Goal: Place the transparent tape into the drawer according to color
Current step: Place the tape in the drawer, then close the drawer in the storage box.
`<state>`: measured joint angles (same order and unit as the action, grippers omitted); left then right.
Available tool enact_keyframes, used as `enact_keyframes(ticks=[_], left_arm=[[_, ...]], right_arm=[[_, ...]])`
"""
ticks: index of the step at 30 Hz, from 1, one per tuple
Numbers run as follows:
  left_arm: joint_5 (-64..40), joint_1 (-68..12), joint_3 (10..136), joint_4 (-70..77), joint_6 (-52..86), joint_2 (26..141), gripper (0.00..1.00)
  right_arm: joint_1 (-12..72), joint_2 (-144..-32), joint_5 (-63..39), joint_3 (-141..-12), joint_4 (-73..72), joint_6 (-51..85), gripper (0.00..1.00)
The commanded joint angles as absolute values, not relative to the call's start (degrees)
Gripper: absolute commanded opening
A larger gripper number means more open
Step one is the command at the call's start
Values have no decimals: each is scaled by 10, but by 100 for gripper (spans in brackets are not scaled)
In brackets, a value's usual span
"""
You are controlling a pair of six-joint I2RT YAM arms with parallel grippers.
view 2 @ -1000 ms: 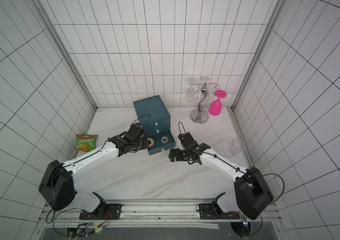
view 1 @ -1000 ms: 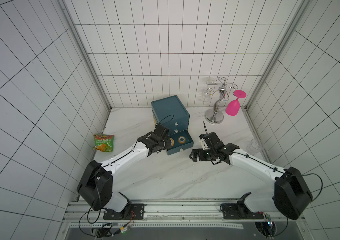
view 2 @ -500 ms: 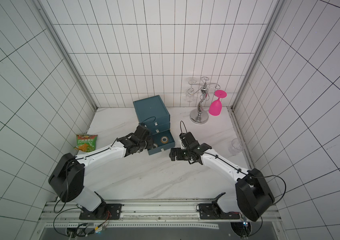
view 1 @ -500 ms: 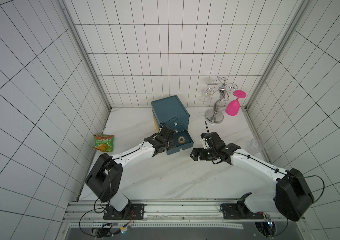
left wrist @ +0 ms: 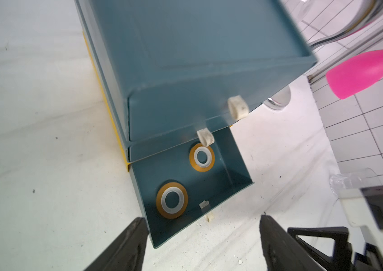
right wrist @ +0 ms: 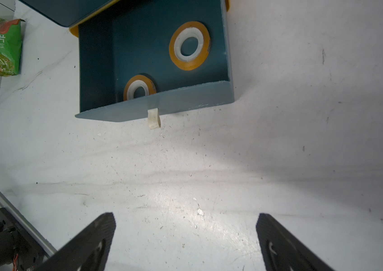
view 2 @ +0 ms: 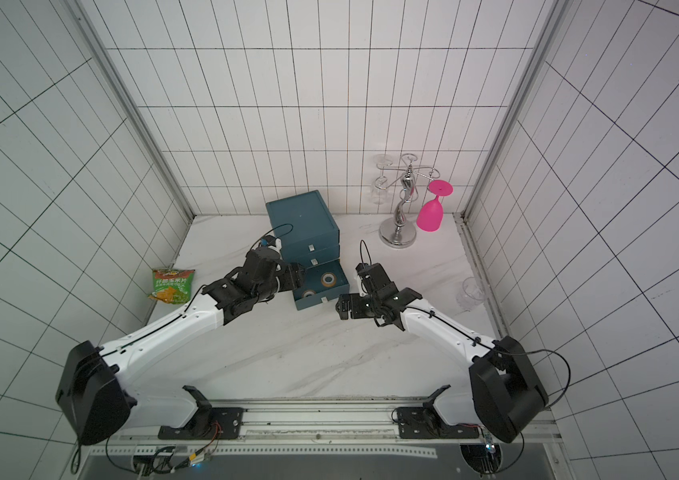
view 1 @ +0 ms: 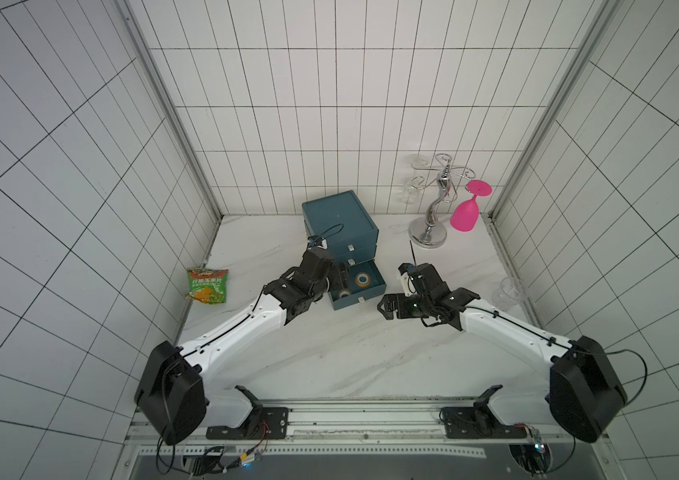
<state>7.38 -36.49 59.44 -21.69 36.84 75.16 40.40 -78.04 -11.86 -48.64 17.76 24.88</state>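
Note:
The teal drawer chest stands at the back of the table with its lowest drawer pulled out. Two orange-yellow transparent tape rolls lie flat inside it, one near the front wall and one farther back. Both rolls show in a top view. My left gripper hovers open over the drawer's near corner, holding nothing. My right gripper hangs wide open above bare table in front of the drawer's white pull.
A green snack bag lies at the left edge. A silver glass rack with a pink goblet stands at the back right. A clear cup sits by the right wall.
My left gripper has gone from shut to open and risen a little. A second orange-yellow roll now lies in the drawer. The right arm has hardly moved.

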Motion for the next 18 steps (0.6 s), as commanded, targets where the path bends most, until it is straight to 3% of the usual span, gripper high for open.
enact_keyframes(ticks=[1,5,18], left_arm=[[43,-338,633,-230,354,741,89],[21,-294,691,-259,328,764,98],[-85,-193,844,-282,288,925,98]], right_arm=[[416,-796,-104,-471,125,226,99],[429,-815,-92,-461,72,222,99],[481,-892,-17,-459,-59,178,98]])
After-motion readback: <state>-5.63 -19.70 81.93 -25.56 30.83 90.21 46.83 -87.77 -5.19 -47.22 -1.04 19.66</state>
